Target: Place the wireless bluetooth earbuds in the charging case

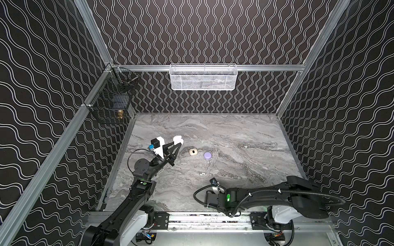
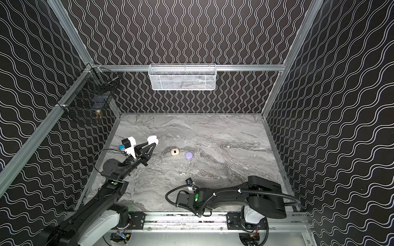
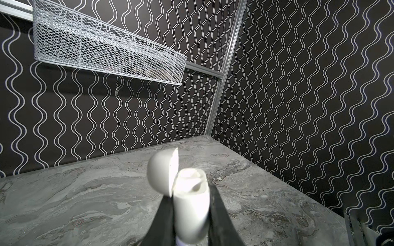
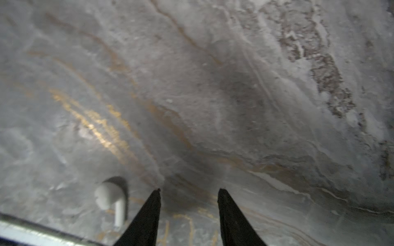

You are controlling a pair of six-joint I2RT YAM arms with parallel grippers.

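My left gripper [image 1: 178, 145] is shut on a white charging case [image 1: 178, 140], held above the table's left half with its lid [image 3: 163, 170] flipped open. In the left wrist view the black fingers [image 3: 215, 202] flank the case body [image 3: 190, 213]. I cannot tell whether an earbud sits in its opening. My right gripper [image 4: 189, 189] points down at the marble near the front edge, open, with nothing between its tips. A white stemmed earbud [image 4: 110, 198] lies just beside one fingertip. Another tiny white earbud [image 1: 202, 174] lies on the table, seen in both top views.
A cream case [image 1: 192, 152] and a round lavender case [image 1: 207, 155] rest mid-table, right of the held case. A white mesh basket [image 1: 203, 77] hangs on the back wall and a black wire basket [image 1: 110, 100] at the left corner. A metal rail [image 1: 202, 219] runs along the front.
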